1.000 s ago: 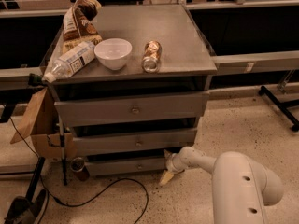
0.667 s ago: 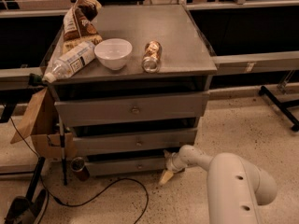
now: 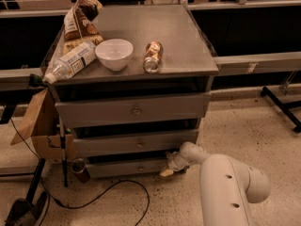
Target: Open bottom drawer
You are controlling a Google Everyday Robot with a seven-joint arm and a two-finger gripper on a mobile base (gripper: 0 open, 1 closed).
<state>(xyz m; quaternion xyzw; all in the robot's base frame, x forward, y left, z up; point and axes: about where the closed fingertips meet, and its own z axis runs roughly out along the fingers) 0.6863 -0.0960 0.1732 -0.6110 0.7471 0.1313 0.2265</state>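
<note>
The bottom drawer (image 3: 129,167) is the slimmest grey front at the foot of the grey cabinet, with a tiny round knob (image 3: 139,168) at its centre. It sits nearly flush, with a dark gap above it. Above it are the medium-fronted drawer (image 3: 136,144) and the tall top drawer (image 3: 134,110). My gripper (image 3: 167,169) is at the end of the white arm (image 3: 225,182), low near the floor, at the right end of the bottom drawer front, well right of the knob.
On the cabinet top (image 3: 183,41) lie a white bowl (image 3: 114,53), a can on its side (image 3: 152,57), a plastic bottle (image 3: 70,61) and a snack bag (image 3: 77,20). A cardboard box (image 3: 40,128), a pole and a cable (image 3: 108,192) stand at the left.
The arm's white body has shifted slightly left and nearer in the frame. The gripper stays at the right end of the bottom drawer. The drawers have not moved.
</note>
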